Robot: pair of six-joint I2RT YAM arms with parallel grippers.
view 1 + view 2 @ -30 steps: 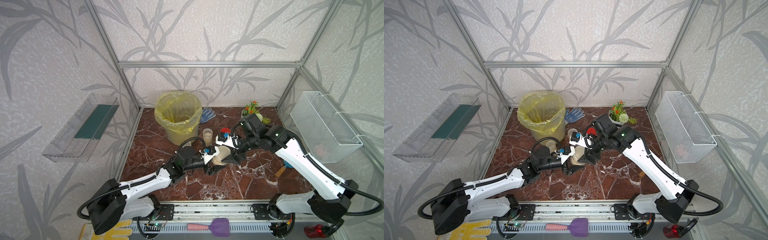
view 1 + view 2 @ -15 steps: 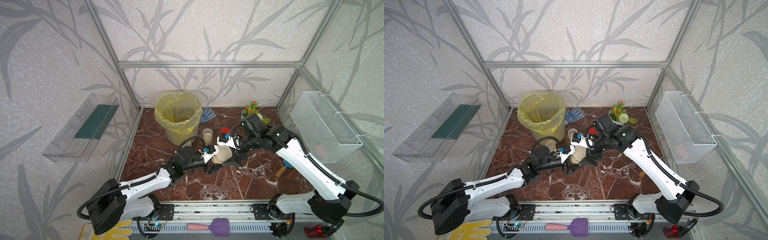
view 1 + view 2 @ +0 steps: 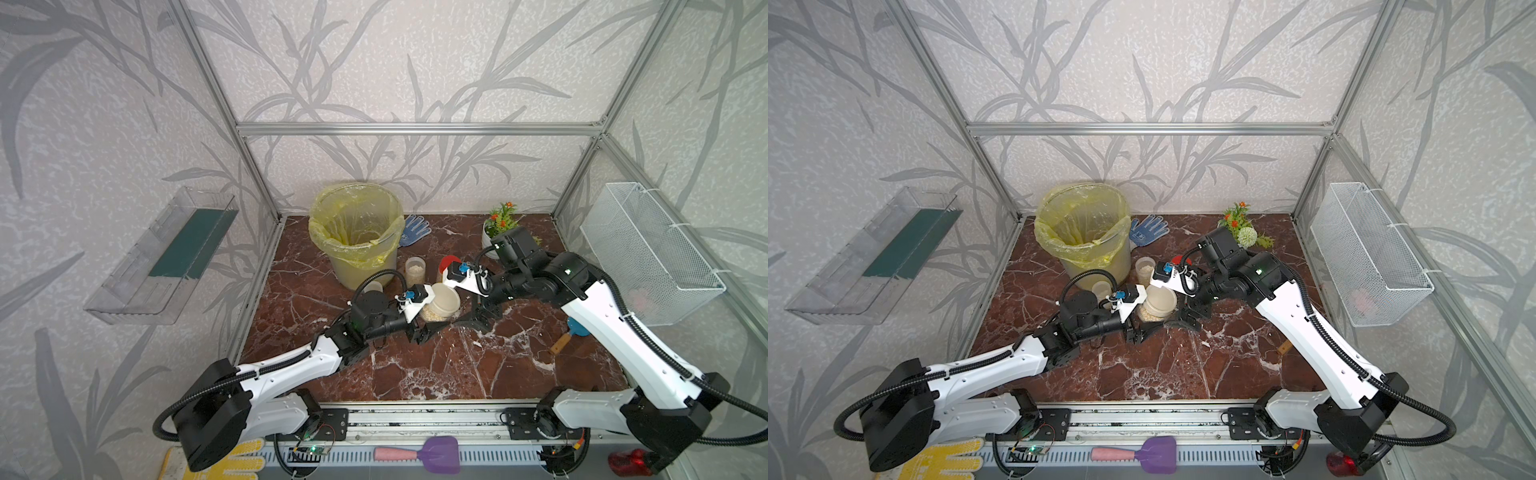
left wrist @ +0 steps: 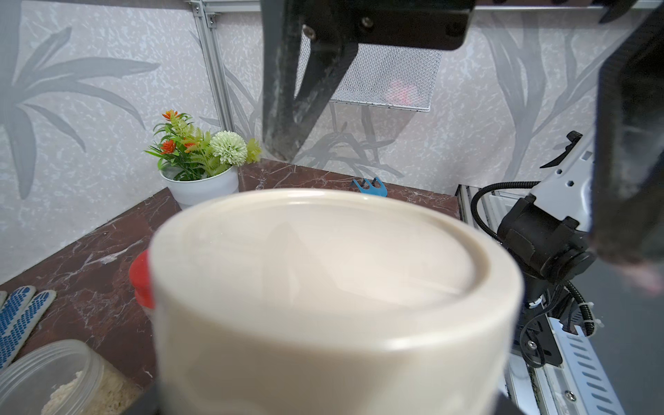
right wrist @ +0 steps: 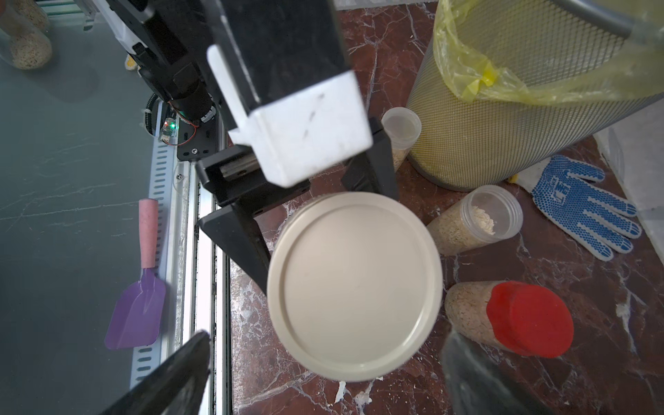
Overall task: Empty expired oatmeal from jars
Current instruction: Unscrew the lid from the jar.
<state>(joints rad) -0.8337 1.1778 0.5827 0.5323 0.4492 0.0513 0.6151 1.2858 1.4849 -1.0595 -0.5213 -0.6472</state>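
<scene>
beige-lidded squat jar (image 5: 354, 284): closed, oatmeal (image 3: 432, 316) inside | red-capped jar (image 5: 530, 318) (closed), slim jars (image 3: 414, 270) (image 3: 372, 286) (open): upright, just behind

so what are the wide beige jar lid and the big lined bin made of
The wide beige jar lid: probably moulded plastic, smooth satin; soft sheen, moulded rim groove. The big bin: apparently fine metal mesh; tiny perforations show. Its yellow liner: thin, crinkly, translucent plastic film.
</scene>
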